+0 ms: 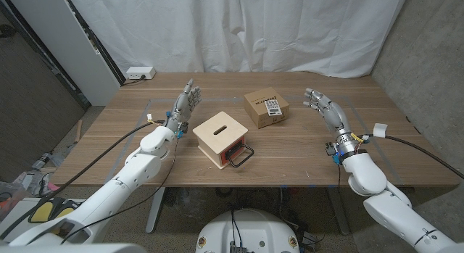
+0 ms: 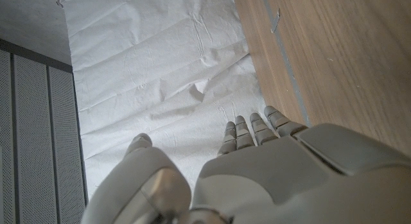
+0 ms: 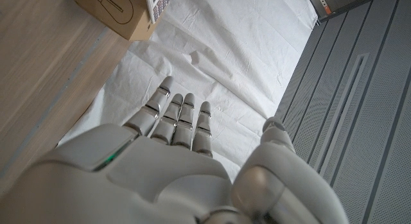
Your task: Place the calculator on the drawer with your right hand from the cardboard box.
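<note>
My right robot hand (image 1: pixel 321 106) is part open, empty; should reach over cardboard box (image 1: pixel 265 108), pinch calculator (image 1: pixel 271 107) by its edges.

head view: high on the robot, facing down and forward over the whole brown wooden table (image 1: pixel 304 155), white wrinkled cloth backdrop (image 1: pixel 290 28) behind it. left wrist view: close behind the pale grey left hand (image 2: pixel 257 172), facing along it at backdrop and table edge. right wrist view: close behind the pale grey right hand (image 3: pixel 160 160), facing the backdrop; the small brown cardboard box (image 3: pixel 119 12) corner is shared with the head view.
</note>
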Robot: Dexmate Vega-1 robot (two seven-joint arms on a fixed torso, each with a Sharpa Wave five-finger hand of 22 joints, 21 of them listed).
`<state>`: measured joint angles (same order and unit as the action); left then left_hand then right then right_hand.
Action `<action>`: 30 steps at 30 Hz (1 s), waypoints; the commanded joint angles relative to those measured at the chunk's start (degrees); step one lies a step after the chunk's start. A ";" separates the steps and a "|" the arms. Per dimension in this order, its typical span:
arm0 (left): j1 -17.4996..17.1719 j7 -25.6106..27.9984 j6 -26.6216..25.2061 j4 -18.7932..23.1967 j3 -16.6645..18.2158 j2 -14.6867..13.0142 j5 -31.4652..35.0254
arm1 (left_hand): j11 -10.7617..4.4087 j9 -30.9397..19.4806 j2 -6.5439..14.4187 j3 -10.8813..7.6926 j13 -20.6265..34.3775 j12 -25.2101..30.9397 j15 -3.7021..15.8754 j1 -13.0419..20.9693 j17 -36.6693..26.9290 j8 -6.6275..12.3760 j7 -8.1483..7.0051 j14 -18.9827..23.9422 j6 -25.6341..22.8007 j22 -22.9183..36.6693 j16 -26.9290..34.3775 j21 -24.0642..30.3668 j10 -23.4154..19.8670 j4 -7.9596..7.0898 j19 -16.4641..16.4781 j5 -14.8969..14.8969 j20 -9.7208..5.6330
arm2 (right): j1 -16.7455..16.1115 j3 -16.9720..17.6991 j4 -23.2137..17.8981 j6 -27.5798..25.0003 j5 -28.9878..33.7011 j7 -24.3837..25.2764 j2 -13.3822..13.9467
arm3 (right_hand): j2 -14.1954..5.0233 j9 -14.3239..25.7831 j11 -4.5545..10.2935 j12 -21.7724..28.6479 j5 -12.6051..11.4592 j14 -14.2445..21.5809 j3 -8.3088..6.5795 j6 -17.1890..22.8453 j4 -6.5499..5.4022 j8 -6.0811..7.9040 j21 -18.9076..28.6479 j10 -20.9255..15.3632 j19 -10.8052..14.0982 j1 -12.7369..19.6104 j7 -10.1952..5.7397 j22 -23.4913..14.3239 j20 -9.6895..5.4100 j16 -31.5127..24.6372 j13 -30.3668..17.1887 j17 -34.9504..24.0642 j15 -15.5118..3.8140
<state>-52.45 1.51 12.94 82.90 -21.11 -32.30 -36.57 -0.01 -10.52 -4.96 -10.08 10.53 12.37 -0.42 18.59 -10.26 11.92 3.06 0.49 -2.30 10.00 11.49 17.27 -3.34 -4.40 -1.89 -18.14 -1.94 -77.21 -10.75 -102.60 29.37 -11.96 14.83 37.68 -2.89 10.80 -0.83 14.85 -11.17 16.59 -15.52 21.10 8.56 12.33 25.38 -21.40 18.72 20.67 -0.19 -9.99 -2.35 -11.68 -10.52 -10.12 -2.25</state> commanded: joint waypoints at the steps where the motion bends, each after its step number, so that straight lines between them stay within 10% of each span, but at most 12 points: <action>1: -0.64 0.25 0.81 0.66 0.21 -0.19 0.35 | 0.06 -0.24 0.27 0.09 0.31 0.06 -0.13 0.30 -0.25 0.18 0.25 0.45 -0.46 0.11 -0.09 -0.16 -0.39 0.07 0.31 -0.09 -0.97 | -1.43 0.54 -1.33 -1.16 11.05 5.39 -0.88 | 0.26 0.27 0.10 0.38 -0.49 0.95 -0.36 0.81 0.43 0.63 -0.17 -1.02 0.61 1.22 -0.17 -0.24 -1.69 -0.45 -0.21 -0.18 -0.12; 11: -0.62 0.27 1.03 0.72 0.39 -0.17 0.28 | 0.00 -0.24 0.35 0.17 0.32 -0.03 -0.10 0.39 -0.26 0.13 0.20 0.50 -0.54 0.12 -0.13 -0.36 -0.33 0.08 0.33 -0.07 -0.94 | -1.91 0.59 -2.55 -2.85 12.05 5.61 -0.71 | 0.32 0.29 0.53 0.36 -0.49 2.34 -0.67 1.73 0.55 0.70 -0.16 -1.64 1.86 2.21 -0.73 -0.29 -1.82 -0.60 -0.21 -0.24 -0.40; 30: -0.84 0.10 1.55 -0.01 0.65 0.00 -0.04 | -0.06 -0.25 0.47 0.32 0.33 -0.11 -0.07 0.52 -0.27 0.08 0.14 0.69 -0.73 0.14 -0.16 -0.71 -0.46 0.09 0.39 -0.04 -0.79 | -2.26 0.90 -5.41 -8.12 9.24 4.19 0.56 | 0.04 0.43 -0.59 1.48 0.24 17.04 -0.39 5.99 -1.09 0.51 3.15 -9.41 15.43 1.72 0.15 -0.88 -4.90 -4.09 -0.19 -1.06 -2.98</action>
<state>-53.18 1.73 14.17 83.32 -20.63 -32.42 -36.39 -0.01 -10.52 -4.65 -10.09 10.53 12.37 -0.42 18.89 -10.26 11.91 3.08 0.48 -2.93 9.99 11.49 16.72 -3.34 -4.40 -1.70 -18.14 -1.74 -79.28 -10.08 -106.49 24.07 -0.89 20.03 37.38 -2.50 11.09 -1.50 15.92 -11.17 31.33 -15.97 26.41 8.01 12.77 27.99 -29.72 32.55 22.26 0.02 -10.55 -2.90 -15.05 -10.52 -10.82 -2.80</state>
